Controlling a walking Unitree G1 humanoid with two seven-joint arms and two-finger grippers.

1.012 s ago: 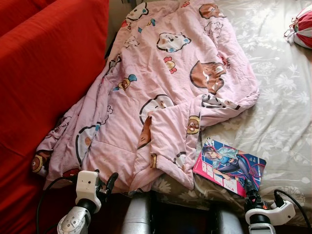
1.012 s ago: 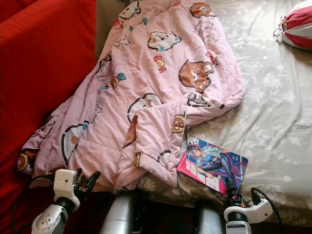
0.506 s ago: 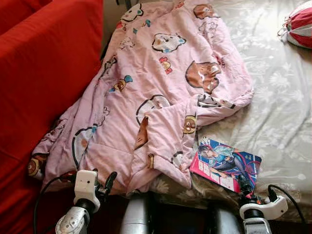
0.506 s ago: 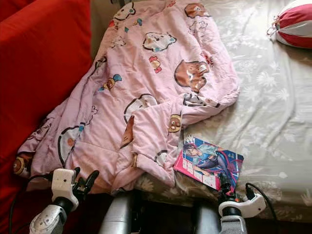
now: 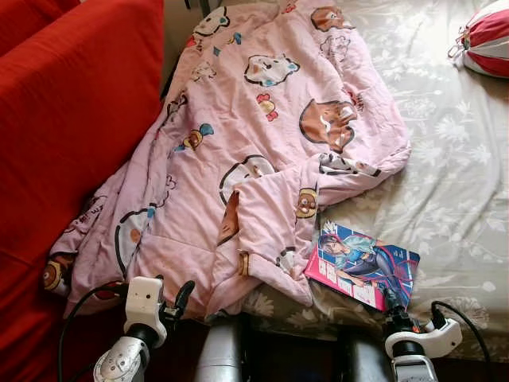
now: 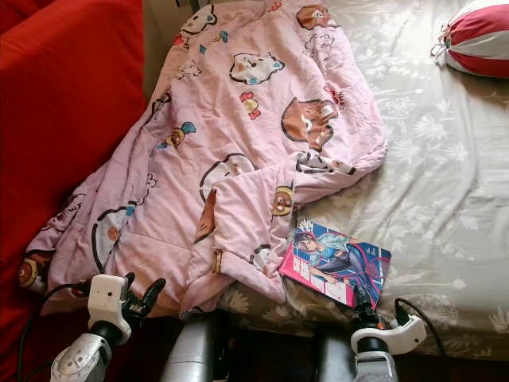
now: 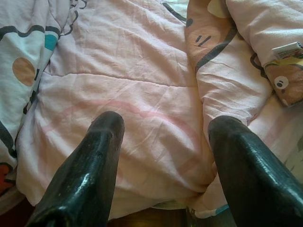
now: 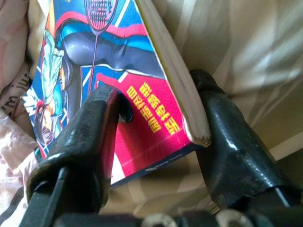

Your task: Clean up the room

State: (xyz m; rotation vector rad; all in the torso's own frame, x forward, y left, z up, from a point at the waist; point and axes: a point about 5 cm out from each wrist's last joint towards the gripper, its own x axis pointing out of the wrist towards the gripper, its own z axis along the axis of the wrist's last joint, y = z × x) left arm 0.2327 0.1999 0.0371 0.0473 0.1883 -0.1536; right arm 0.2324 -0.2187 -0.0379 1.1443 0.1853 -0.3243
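Note:
A pink cartoon-print quilt (image 5: 262,143) lies crumpled across the left part of the bed, its near edge hanging over the bedside. Beside its fold, a comic book (image 5: 362,264) with a pink and blue cover rests on the grey floral sheet (image 5: 461,175). My right gripper (image 5: 391,301) is at the book's near corner. In the right wrist view it (image 8: 156,137) is open, with that corner between the fingers (image 8: 80,142). My left gripper (image 5: 175,298) is open just before the quilt's (image 7: 142,85) near edge, and nothing is between its fingers (image 7: 90,165).
A red sofa (image 5: 71,119) stands close along the bed's left side. A red and white striped cushion (image 5: 485,36) lies at the far right of the bed. The right half of the sheet is bare.
The whole picture has shifted a little, so the camera moved. My right gripper has edged in toward the book's near corner. The left arm holds about the same place.

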